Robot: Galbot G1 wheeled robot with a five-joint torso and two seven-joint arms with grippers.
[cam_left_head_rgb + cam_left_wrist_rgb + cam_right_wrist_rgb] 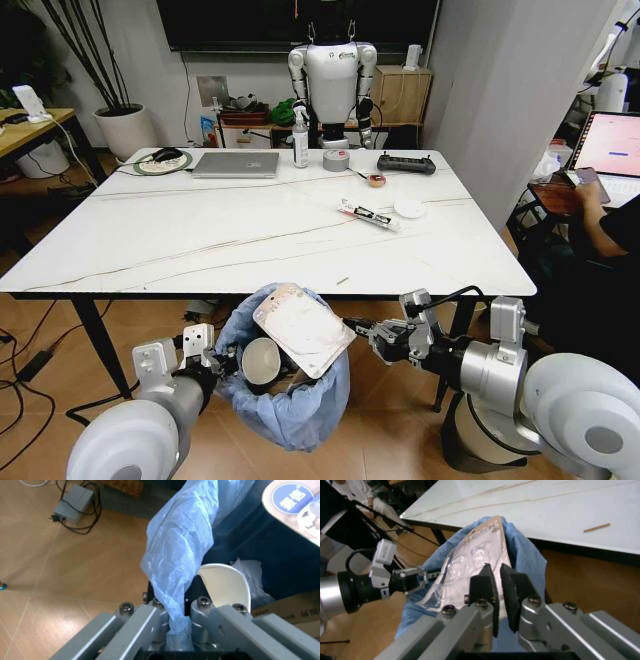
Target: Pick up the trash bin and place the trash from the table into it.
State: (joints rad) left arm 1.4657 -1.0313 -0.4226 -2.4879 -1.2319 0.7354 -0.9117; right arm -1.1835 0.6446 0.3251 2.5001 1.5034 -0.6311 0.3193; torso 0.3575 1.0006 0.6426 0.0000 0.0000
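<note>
My left gripper [205, 352] clamps the blue bag rim of the trash bin [285, 390] below the table [200, 240] edge, while my right gripper [372, 332] is at the flat blister card [303, 328], its long axis slanting across the bin's mouth.

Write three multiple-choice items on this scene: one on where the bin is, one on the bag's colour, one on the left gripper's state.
1. Where is the trash bin?
A. on the table
B. held below the table's near edge
C. beside the laptop

2. What colour is the bin's bag?
A. light blue
B. black
C. green

3. What is the left gripper doing?
A. hanging open
B. shut on a cup
C. shut on the bag's rim

Key: 1 B, the head view shows it under the table edge between both arms. 2 A, the plastic is pale blue. 3 C, the left wrist view shows the fingers pinching the plastic. The right gripper is at the cardboard card.
</note>
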